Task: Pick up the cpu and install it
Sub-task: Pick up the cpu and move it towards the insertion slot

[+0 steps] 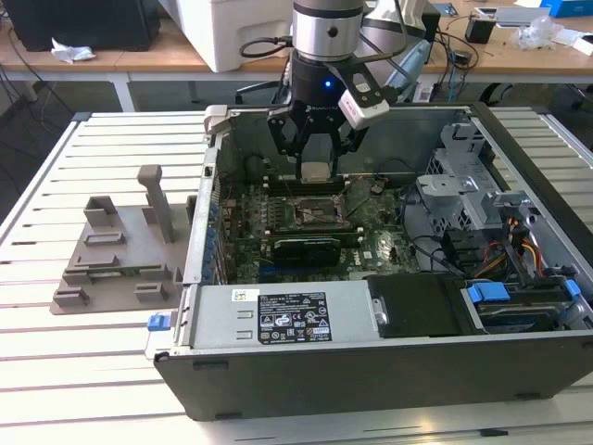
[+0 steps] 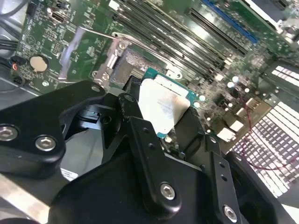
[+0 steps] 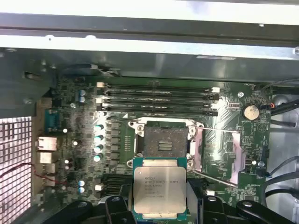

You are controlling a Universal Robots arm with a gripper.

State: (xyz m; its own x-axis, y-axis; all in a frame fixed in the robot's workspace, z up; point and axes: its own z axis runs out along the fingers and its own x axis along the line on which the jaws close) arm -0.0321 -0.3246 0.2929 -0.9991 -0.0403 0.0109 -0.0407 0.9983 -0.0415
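Gripper [image 1: 315,156] grips cpu [image 3: 159,191] over motherboard [image 3: 117,140]; case [image 1: 371,375] on slatted table [image 1: 83,389].

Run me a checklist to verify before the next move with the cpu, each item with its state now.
1. Grip: the gripper holds the cpu by its edges, metal top facing the first wrist view: ok.
2. Socket empty, nothing lying in it: ok.
3. Load plate swung open, off the socket: ok.
4. Cpu inside the case, above the motherboard: ok.
5. Cpu lined up squarely over the socket: cannot tell.
6. Cpu's corner mark matched to the socket: cannot tell.
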